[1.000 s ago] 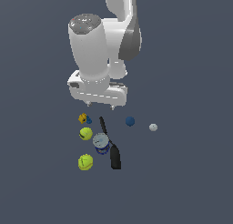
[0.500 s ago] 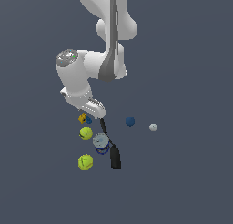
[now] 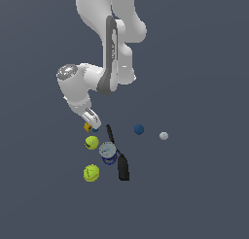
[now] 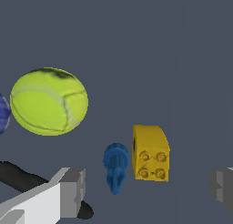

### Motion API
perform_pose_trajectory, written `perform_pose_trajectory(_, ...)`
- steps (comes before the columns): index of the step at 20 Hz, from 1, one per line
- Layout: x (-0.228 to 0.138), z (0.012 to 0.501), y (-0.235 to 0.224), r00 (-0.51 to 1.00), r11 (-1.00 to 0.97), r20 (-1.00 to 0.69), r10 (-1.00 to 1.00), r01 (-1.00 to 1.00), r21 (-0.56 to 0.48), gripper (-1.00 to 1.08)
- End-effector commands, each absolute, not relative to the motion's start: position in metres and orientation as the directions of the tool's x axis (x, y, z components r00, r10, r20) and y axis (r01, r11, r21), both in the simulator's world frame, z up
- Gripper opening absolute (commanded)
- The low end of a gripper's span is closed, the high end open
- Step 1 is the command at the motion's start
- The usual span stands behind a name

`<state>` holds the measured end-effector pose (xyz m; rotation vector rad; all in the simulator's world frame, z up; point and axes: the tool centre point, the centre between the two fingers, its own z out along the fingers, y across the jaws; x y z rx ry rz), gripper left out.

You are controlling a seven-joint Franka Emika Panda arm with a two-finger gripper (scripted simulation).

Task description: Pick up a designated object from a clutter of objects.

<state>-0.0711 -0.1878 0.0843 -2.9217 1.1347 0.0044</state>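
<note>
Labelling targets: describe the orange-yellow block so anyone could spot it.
Follow the white arm down to its gripper; the orange-yellow block lies between the open fingers, beside a small blue cone-like piece. Unlike the nearby yellow-green ball, it is boxy with four round studs.

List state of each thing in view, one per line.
gripper: open, fingers either side of the block and cone, gripping nothing
yellow block: on the floor, studs facing the wrist camera, not gripped
blue cone: lying beside the block, free
near tennis ball: resting, untouched
black tool: lying flat beside the disc
</note>
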Motion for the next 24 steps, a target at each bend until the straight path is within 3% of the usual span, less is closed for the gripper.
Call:
perform_pose_trajectory(1,-0.077,0.077,-0.194,0.717,-0.717,-0.002,-0.697,-0.697,-0.003,1.00)
perform_pose_trajectory(24,-0.083,0.023,-0.198,0.701,-0.701,0.000,-0.713,-0.713,0.000,1.00)
